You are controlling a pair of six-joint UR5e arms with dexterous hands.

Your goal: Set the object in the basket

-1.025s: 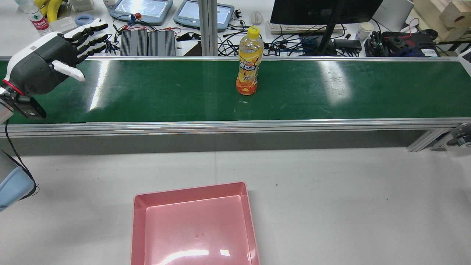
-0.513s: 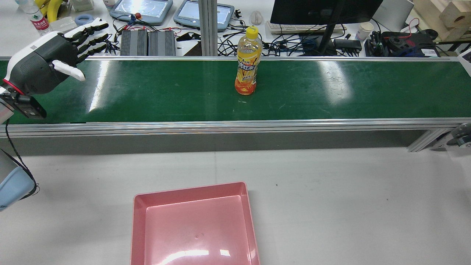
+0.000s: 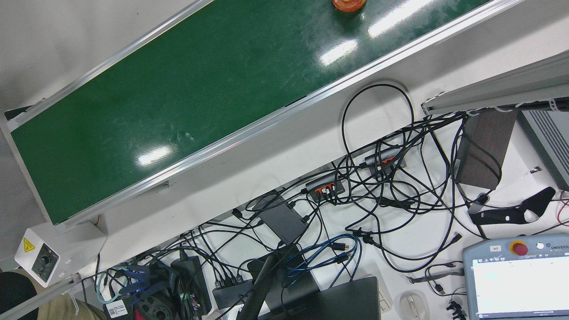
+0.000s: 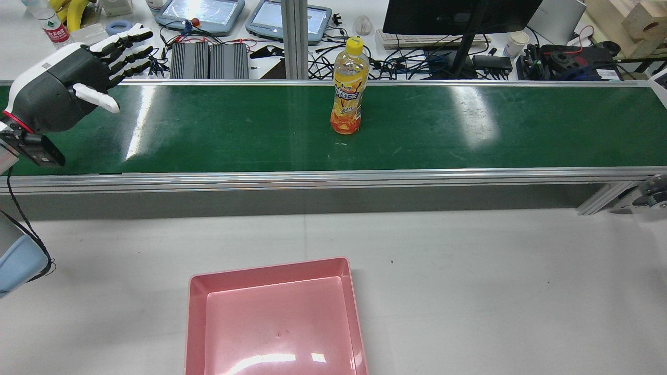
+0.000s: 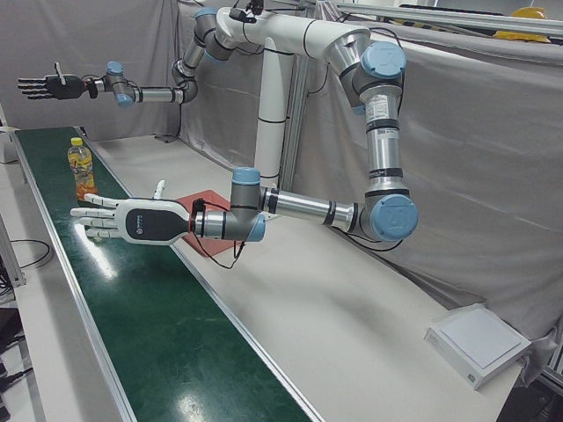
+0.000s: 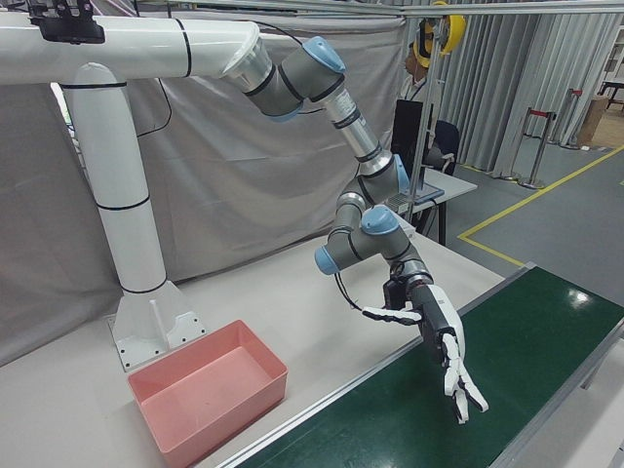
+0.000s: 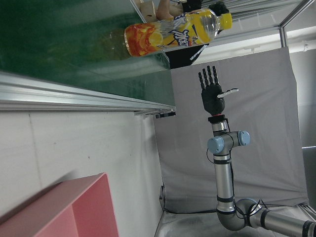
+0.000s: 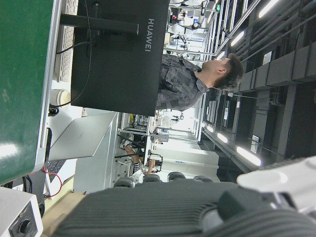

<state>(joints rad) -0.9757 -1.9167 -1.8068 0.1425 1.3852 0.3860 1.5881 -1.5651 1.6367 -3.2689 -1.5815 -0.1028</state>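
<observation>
An orange drink bottle (image 4: pixel 346 99) with a yellow cap stands upright on the green conveyor belt (image 4: pixel 469 130), near its middle. It also shows in the left-front view (image 5: pixel 82 171) and the left hand view (image 7: pixel 173 32). My left hand (image 4: pixel 62 96) is open and empty, fingers spread, above the belt's left end, far left of the bottle. It also shows in the left-front view (image 5: pixel 123 220). My right hand (image 5: pixel 42 86) is open and empty, above the belt's right end. The pink basket (image 4: pixel 268 270) sits empty on the white table, nearer than the belt.
Beyond the belt lies a cluttered desk with a monitor (image 4: pixel 458 15), teach pendants (image 4: pixel 200 13), power bricks and cables. The belt has aluminium side rails (image 4: pixel 333 177). A control box (image 3: pixel 42 255) stands at one belt end. A white box (image 5: pixel 479 343) lies on the table corner.
The bottle has shifted a little to the left along the belt. My left hand has stayed open in nearly the same place.
</observation>
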